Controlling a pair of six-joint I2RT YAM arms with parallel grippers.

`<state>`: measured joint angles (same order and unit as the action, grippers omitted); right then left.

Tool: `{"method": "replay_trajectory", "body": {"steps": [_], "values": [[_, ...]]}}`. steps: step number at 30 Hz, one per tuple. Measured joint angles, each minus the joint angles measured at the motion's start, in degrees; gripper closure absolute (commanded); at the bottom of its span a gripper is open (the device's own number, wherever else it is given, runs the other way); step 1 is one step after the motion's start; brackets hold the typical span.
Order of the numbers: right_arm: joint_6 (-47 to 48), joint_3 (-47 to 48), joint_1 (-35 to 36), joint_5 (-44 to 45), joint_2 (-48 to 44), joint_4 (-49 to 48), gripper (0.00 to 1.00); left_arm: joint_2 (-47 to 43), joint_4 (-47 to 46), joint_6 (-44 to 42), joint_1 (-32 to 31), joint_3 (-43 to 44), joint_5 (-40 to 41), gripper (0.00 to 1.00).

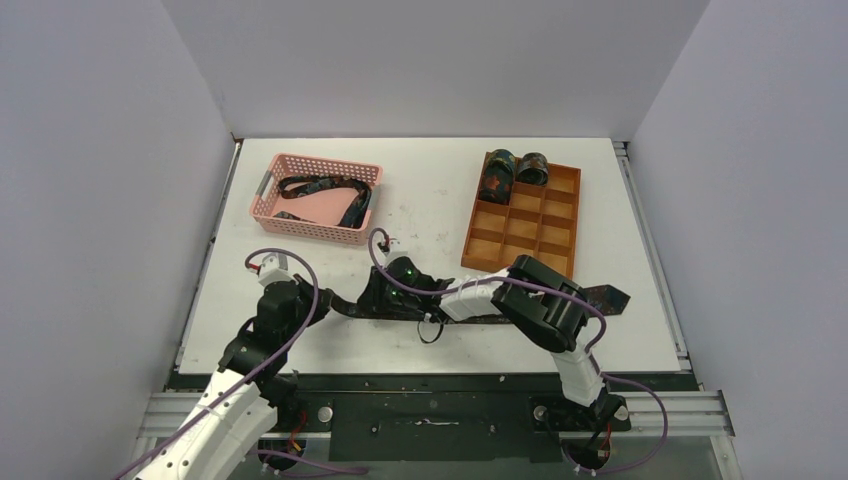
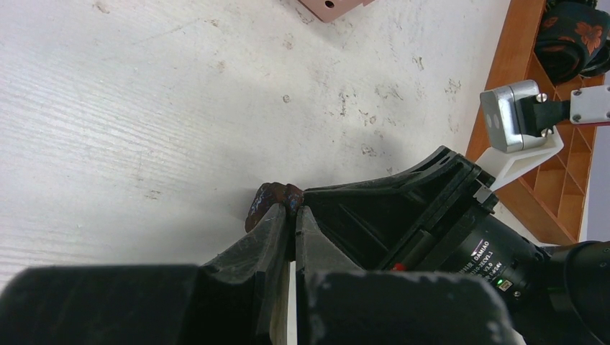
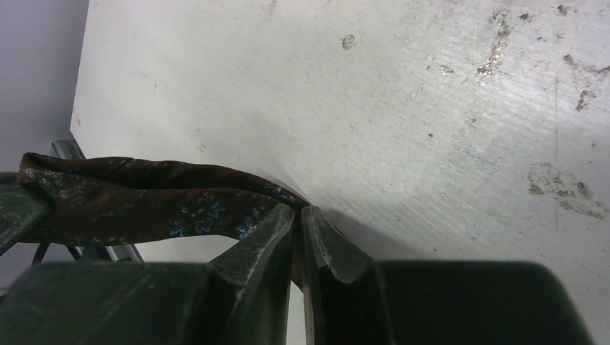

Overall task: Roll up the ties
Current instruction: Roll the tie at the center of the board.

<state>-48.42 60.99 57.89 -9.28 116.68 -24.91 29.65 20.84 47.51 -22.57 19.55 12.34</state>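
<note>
The only print that can be read is on the black motor housing (image 2: 471, 248) at the lower right of the left wrist view. White capitals along its round body spell "DAMIAO". Just beside that word are shorter lines of white letters and digits, too small and too tilted to read with certainty.

Overhead, the right arm (image 1: 540, 305) covers parts of the tie (image 1: 608, 297), so only stretches of it show. Left wrist cam chops the wooden tray (image 2: 512, 65) off at the right edge.
</note>
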Motion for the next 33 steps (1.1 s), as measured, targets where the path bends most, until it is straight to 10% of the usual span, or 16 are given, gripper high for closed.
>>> {"method": "replay_trajectory", "body": {"steps": [33], "values": [[0.09,7.21,3.98,-2.36,6.51,-1.81,0.95,-0.02,-0.55,1.27,-1.55,-0.31,-0.83,1.00]]}}
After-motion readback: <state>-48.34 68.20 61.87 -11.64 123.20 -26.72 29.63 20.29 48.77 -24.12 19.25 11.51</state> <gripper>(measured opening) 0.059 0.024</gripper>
